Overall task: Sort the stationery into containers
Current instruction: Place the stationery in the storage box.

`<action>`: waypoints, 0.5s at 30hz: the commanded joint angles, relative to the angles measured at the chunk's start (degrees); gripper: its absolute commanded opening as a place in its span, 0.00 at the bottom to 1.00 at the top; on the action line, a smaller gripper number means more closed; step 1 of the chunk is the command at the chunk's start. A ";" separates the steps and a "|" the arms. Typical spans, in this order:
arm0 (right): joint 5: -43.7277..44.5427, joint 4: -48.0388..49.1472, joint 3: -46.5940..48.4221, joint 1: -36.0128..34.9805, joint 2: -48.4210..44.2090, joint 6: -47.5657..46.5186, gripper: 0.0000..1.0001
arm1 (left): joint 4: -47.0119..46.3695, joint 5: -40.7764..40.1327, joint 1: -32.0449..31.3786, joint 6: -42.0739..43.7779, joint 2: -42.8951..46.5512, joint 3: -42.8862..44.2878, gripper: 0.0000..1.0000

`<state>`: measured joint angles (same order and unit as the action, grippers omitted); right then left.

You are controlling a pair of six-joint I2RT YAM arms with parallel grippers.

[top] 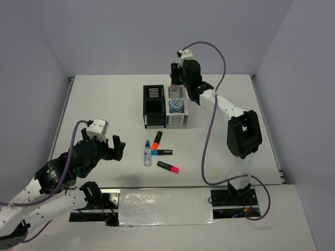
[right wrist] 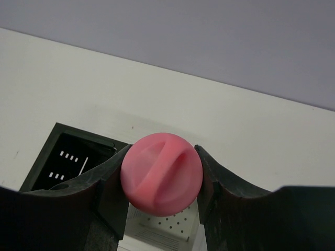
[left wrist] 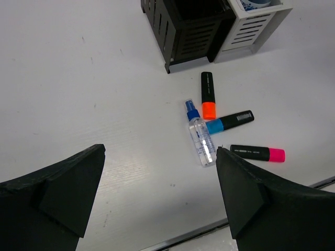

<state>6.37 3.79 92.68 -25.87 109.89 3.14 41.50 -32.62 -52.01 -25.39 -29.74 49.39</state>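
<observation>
A pink plastic tube with a round end is pinched between the two fingers of the right hand, which closes on it from both sides. It hangs over the rear compartment of the white slatted box organiser, with open air between the tube and the compartment. One round blue roll sits in that organiser's front part. Touching its left side stands the black slatted box organiser; there are two organisers in all.

Nearer the arms, four loose pieces lie on the white surface: one clear bottle with a blue cap and three short black highlighters. The orange-ended highlighter and the blue-ended highlighter point their coloured ends at the bottle, the blue one touching or just beside it. The pink-ended highlighter lies a little apart.

The left hand hovers left of this cluster, fingers spread wide, holding nothing.
</observation>
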 commanded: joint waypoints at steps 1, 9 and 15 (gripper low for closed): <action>-0.30 7.89 -2.06 0.11 -1.17 -0.33 0.00 | -3.26 -0.69 1.99 1.66 0.99 0.62 0.99; -2.68 10.53 -7.77 -0.06 -3.80 1.87 0.00 | -3.70 -0.08 2.53 1.92 2.40 0.10 0.99; -2.24 10.01 -8.75 -0.06 -4.06 1.35 0.29 | -3.79 0.19 2.53 2.01 2.84 -0.08 0.99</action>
<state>4.25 9.17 83.13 -25.89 109.73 4.51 40.23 -32.62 -49.69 -25.04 -27.73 49.34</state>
